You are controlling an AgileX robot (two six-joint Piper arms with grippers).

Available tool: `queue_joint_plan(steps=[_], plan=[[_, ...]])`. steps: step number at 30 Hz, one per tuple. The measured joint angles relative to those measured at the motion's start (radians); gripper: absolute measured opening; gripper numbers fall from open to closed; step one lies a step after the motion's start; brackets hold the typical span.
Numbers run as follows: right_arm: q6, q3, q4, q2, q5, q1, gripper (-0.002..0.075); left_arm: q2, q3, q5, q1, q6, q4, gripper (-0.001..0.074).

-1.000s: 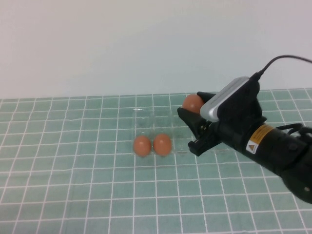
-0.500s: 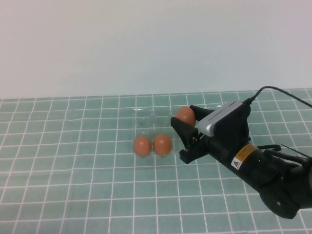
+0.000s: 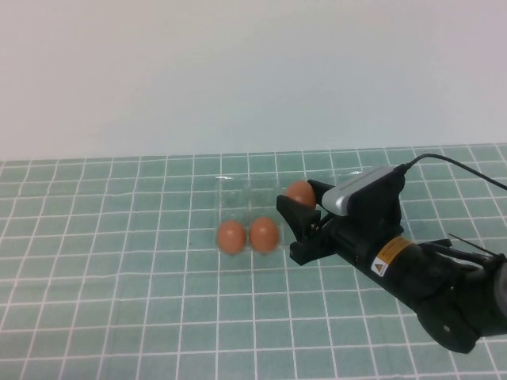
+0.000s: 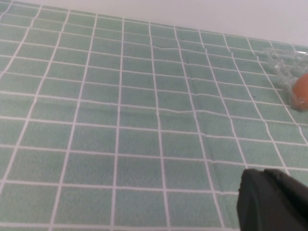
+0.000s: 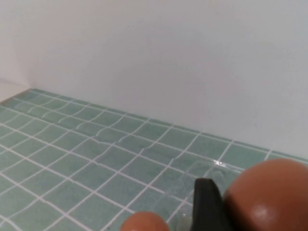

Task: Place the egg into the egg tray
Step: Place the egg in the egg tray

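Right gripper [image 3: 303, 212] reaching in from the right over the green grid mat [image 3: 119, 277], black fingers clamped on the egg [image 3: 299, 193]. Egg held above the right part of the egg tray [image 3: 238, 194], apparently clear of the cups, though hard to judge through the see-through plastic. Two more eggs [image 3: 247, 235] seated side by side, a small gap between them, in the tray's near row, just left of the gripper. From the right wrist, held egg [image 5: 267, 195] filling the corner beside one dark finger [image 5: 208, 207]. Left gripper [image 4: 272, 201] out of the high view, a dark edge only, well apart from the tray [image 4: 288, 65]; fingers impossible to judge.
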Motion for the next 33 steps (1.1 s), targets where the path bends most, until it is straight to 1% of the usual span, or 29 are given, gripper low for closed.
queue_joint_plan(steps=[9, 25, 29, 33], plan=[[-0.008, -0.107, 0.024, 0.068, 0.077, 0.0, 0.041, 0.0, 0.0, 0.0, 0.0, 0.0, 0.0, -0.0001], [-0.008, -0.118, 0.075, 0.126, 0.124, 0.0, 0.0414, 0.0, 0.0, 0.0, 0.0, 0.0, 0.0, -0.0001], [-0.008, -0.118, 0.083, 0.126, 0.124, 0.0, 0.0441, 0.0, 0.0, 0.0, 0.0, 0.0, 0.0, -0.0001], [0.0, -0.118, 0.085, 0.126, 0.124, 0.0, 0.052, 0.0, 0.0, 0.0, 0.0, 0.0, 0.0, -0.0001]])
